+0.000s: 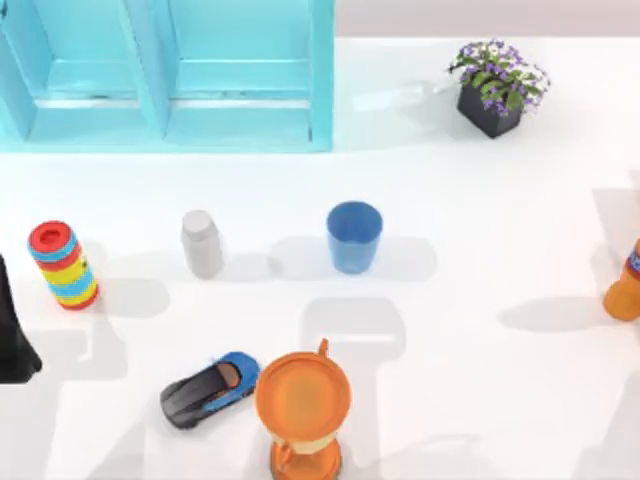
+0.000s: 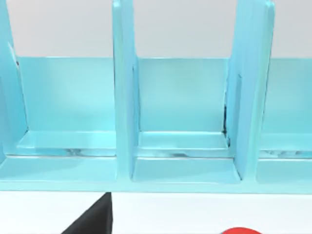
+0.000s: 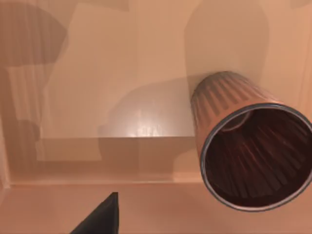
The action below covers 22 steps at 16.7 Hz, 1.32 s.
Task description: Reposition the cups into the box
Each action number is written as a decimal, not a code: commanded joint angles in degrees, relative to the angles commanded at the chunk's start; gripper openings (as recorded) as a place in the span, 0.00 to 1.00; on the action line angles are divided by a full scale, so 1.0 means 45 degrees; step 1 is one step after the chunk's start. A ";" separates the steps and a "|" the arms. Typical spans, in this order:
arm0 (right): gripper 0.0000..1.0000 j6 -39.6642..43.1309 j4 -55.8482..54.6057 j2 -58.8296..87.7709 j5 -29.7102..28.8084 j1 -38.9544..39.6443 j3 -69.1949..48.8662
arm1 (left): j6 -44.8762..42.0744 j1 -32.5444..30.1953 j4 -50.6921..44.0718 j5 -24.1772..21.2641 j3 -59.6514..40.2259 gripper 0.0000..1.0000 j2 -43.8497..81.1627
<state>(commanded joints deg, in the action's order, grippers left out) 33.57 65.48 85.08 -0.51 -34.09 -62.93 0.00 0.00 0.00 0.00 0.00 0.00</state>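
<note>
The bright blue tapered tumbler [image 1: 354, 236] stands upright at the top view's centre, apart from the pale grey capped bottle [image 1: 202, 243] to its left. The dark reddish-brown ribbed tumbler [image 3: 248, 146] fills the right wrist view's lower right, its dark mouth toward the camera. The turquoise compartmented box [image 1: 170, 75] sits upper left. Below centre stand an orange wide-rimmed vessel [image 1: 303, 405] and a blue-and-black toy car [image 1: 208, 389]. Whether either gripper is open or closed, I cannot tell.
</note>
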 joint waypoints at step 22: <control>1.00 -0.1312 0.4966 0.1387 -0.0150 0.1327 -0.6591 | 0.0000 0.0000 0.0000 0.0000 0.0000 1.00 0.0000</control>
<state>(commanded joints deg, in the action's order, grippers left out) 27.67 87.83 91.32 -1.19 -28.12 -92.59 0.00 0.00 0.00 0.00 0.00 0.00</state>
